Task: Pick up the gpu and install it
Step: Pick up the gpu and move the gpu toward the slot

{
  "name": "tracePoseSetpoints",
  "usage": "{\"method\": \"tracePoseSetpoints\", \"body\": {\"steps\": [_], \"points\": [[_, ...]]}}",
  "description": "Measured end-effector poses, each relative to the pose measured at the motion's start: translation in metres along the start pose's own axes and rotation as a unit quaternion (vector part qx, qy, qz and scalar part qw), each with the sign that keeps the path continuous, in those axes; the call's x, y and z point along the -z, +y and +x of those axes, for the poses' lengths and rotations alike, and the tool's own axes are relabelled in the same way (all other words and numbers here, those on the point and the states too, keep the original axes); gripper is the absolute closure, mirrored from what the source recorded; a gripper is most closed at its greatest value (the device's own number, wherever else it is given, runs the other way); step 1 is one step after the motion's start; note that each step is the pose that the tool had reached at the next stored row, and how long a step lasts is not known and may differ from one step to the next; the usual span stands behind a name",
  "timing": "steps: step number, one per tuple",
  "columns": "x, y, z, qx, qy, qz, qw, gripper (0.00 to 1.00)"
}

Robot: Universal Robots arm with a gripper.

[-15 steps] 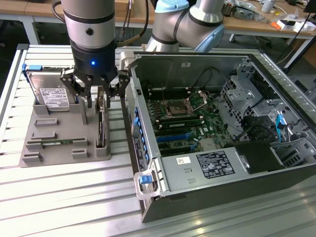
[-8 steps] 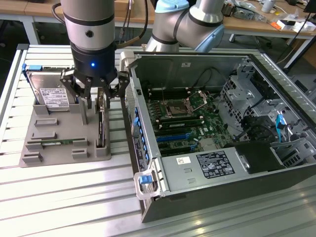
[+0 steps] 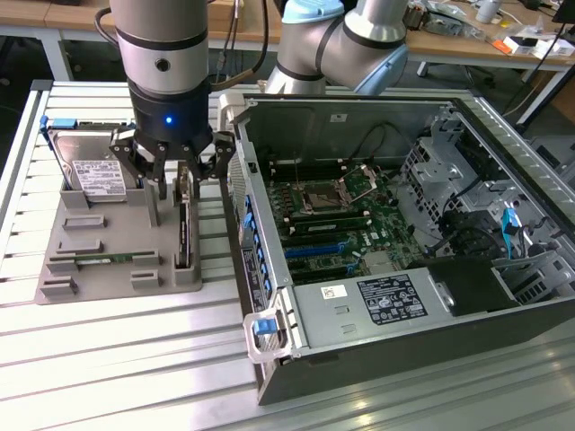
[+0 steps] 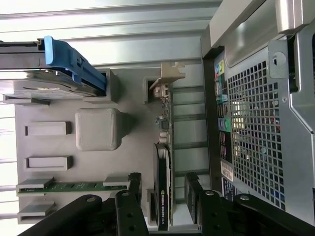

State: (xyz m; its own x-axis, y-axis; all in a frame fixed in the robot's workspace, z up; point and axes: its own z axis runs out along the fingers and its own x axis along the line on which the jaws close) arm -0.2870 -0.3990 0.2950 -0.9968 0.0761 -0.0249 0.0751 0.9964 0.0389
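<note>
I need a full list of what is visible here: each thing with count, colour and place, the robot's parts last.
gpu: one, green with black fan, on edge in the holder, beside the case.
hard drive: one, silver with white label, at the holder's far end.
memory stick: one, green, in a slot at the holder's near edge.
holder: one, grey, on the table, exterior view's left.
computer case: one, dark grey, open, exterior view's right.
motherboard: one, green, inside the case.
table: one, silver slats, under everything.
arm: one, grey, above the holder.
gripper: one, black, open, astride the gpu.
</note>
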Motion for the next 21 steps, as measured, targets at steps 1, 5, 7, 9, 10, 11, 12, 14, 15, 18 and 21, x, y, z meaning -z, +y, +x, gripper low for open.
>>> {"method": "tracePoseSetpoints", "body": {"steps": [1,5,7,9,10,11,12,14,15,18,21], "points": [[-0.0005,0.0,0.0,0.0,0.0,0.0,1.0,0.52],[-0.0021,-0.0001,0.0,0.0,0.0,0.0,1.0,0.52],[-0.0031,-0.0001,0.0,0.0,0.0,0.0,1.0,0.52],[-0.0042,-0.0002,0.0,0.0,0.0,0.0,1.0,0.52],[-0.0047,-0.0002,0.0,0.0,0.0,0.0,1.0,0.52],[-0.0055,-0.0002,0.001,0.0,0.0,0.0,1.0,0.52],[-0.0061,-0.0003,0.001,0.0,0.0,0.0,1.0,0.52],[-0.0069,-0.0003,0.001,0.0,0.0,0.0,1.0,0.52],[-0.0072,-0.0003,0.001,0.0,0.0,0.0,1.0,0.52],[-0.0092,-0.0004,0.001,0.0,0.0,0.0,1.0,0.52],[-0.013,-0.0007,0.001,0.0,0.0,0.0,1.0,0.52]]}}
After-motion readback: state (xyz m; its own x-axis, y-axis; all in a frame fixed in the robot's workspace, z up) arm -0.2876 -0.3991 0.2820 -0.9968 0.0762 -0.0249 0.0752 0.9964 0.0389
